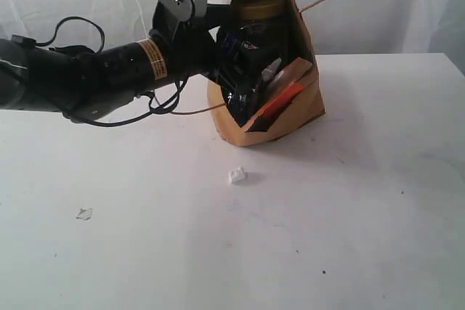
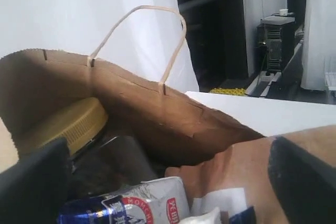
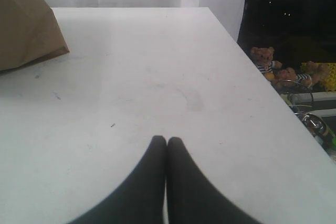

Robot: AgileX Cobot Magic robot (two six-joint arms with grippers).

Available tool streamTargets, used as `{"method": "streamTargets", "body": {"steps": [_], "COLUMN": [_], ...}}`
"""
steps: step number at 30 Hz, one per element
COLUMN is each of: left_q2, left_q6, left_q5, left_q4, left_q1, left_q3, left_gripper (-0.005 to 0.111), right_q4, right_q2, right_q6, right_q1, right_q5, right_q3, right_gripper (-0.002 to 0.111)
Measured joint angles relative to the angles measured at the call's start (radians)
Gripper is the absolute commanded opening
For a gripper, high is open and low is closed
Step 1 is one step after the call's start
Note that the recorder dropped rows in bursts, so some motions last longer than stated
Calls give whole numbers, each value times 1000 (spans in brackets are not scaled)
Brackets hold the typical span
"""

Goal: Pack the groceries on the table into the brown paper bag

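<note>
White surface (image 1: 327,237) bears the brown bag (image 1: 298,117), mouth open. Inside the bag's mouth the left tool (image 2: 167,156) is spread wide, holding nothing. Away from the bag, the right tool (image 3: 166,150) is pinched closed. In the bag: yellow-lidded jar (image 1: 258,9), carton (image 2: 152,200), pouch (image 1: 280,101). Before the bag lies a crumb (image 1: 237,175).

groceries (image 1: 247,56) sit in the bag (image 1: 305,107) on the table (image 1: 327,215).

Presents as a wide, plain white table (image 1: 349,237), flat and matte. Carries a brown paper bag (image 1: 304,99) toward the far edge, tilted, with its mouth gaping. Carries also a small white crumb (image 1: 237,175) near the bag's front, a pale scrap (image 1: 84,213) well apart on the left, and scattered dark specks (image 1: 324,272).
</note>
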Motion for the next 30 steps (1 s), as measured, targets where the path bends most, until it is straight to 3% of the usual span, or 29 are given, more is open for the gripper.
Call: {"method": "streamTargets", "body": {"steps": [6, 11, 25, 30], "left_q2": [-15, -81, -365, -450], "left_q6": [-32, -74, -81, -81], "left_q5": [13, 15, 11, 2], "left_q4": [124, 137, 69, 67], "left_q1": [0, 17, 171, 186], "left_q3": [0, 51, 413, 536], "left_gripper": [105, 105, 105, 105], "right_q4": [0, 0, 0, 0], "right_q2": [0, 0, 0, 0], "right_q6": [0, 0, 0, 0], "right_q1": [0, 0, 0, 0], "right_q5": [0, 0, 0, 0], "right_q3": [0, 0, 0, 0], "right_gripper": [0, 0, 0, 0]}}
